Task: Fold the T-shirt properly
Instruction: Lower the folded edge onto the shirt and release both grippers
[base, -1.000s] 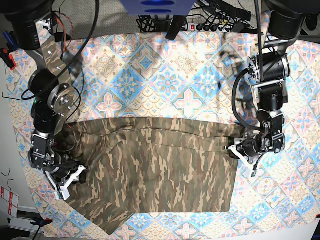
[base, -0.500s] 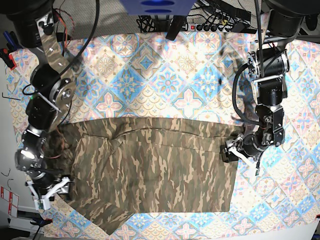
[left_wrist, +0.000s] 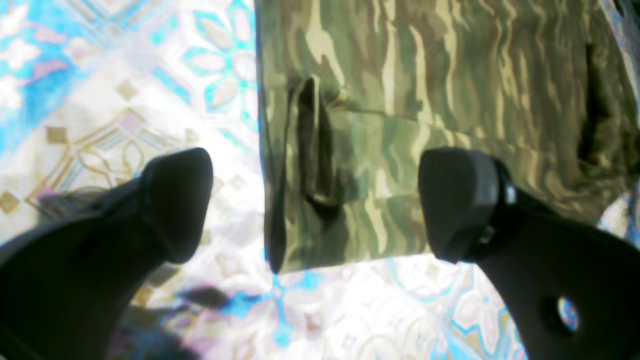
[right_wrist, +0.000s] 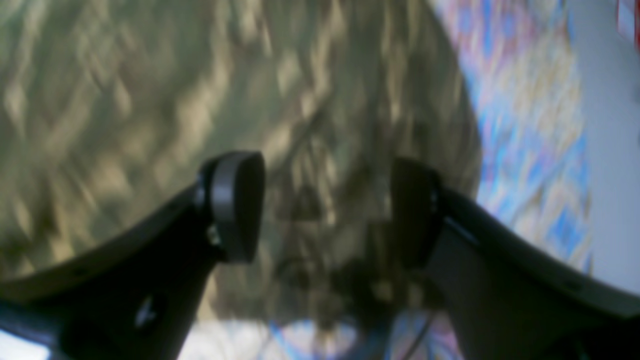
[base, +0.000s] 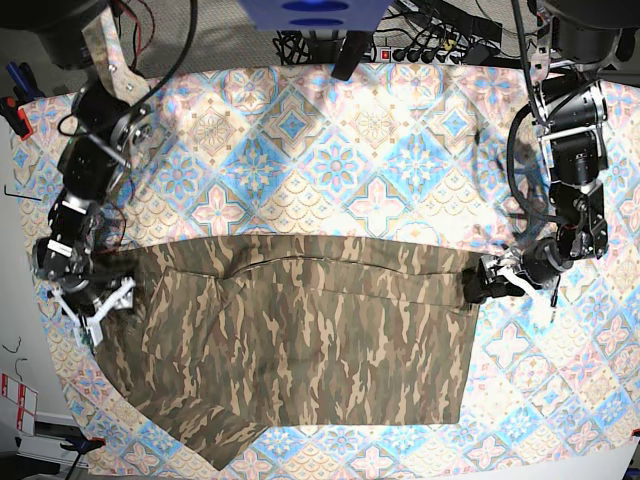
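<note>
A large short-sleeved T-shirt (base: 300, 335) of soft cloth in olive, brown and tan camouflage lies spread across the lower middle of the blue-and-cream tile-patterned tablecloth (base: 330, 150), with one loose flap trailing toward the near edge on the base view's left.

The left gripper (left_wrist: 315, 200), a pair of black fingers on the arm at the base view's right, hangs just off the shirt's side edge. Its jaws stand wide apart and hold nothing: one finger (left_wrist: 175, 200) is over bare tablecloth, the other over cloth, and a corner of the shirt with a small upright wrinkle lies between them.

The right gripper (right_wrist: 325, 210) sits over the shirt's opposite edge (the wrist picture is blurred). Its jaws are also parted, with camouflage cloth lying beneath the gap and nothing pinched.
</note>
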